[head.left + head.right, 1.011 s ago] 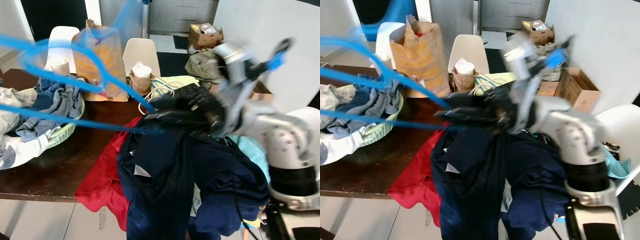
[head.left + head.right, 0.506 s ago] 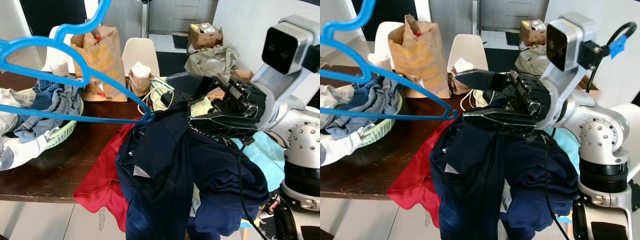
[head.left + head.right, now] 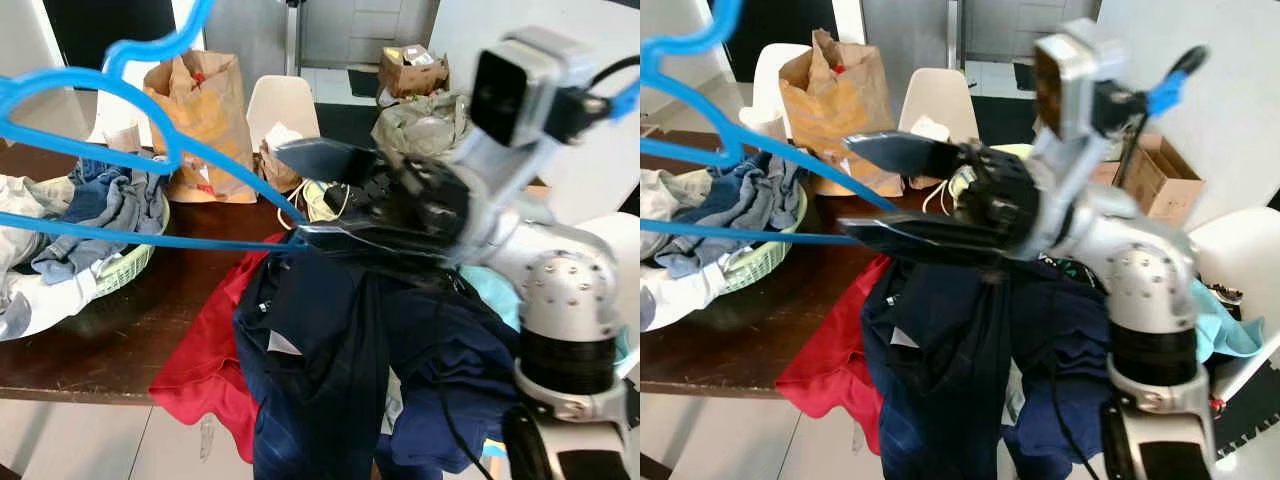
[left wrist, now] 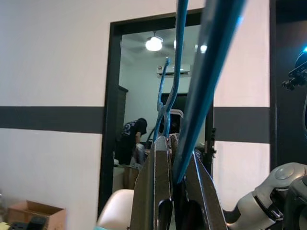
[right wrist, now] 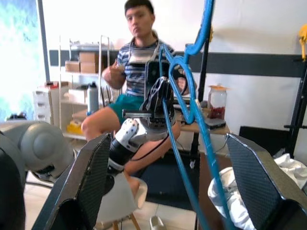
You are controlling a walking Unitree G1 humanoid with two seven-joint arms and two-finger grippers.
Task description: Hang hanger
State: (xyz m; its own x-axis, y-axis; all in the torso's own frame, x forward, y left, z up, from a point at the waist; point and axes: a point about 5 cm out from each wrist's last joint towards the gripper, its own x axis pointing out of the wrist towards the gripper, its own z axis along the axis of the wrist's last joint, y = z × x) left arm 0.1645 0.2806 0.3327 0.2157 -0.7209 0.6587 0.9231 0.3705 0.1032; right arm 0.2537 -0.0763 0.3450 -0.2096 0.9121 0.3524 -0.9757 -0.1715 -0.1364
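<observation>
Left gripper (image 4: 173, 158) clamped on blue hanger (image 3: 150, 150), held above worktop (image 3: 120, 320). Right gripper (image 3: 885, 190) spread wide at hanger's corner, above navy garment (image 3: 330, 370).

The blue hanger (image 3: 140, 150) is being cut off by the left edge; the table (image 3: 110, 330) is being partly hidden under clothes (image 3: 330, 350)

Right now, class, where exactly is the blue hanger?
The blue hanger is held up at the robot's left, above the laundry basket on the table, clamped in the left hand.
</observation>
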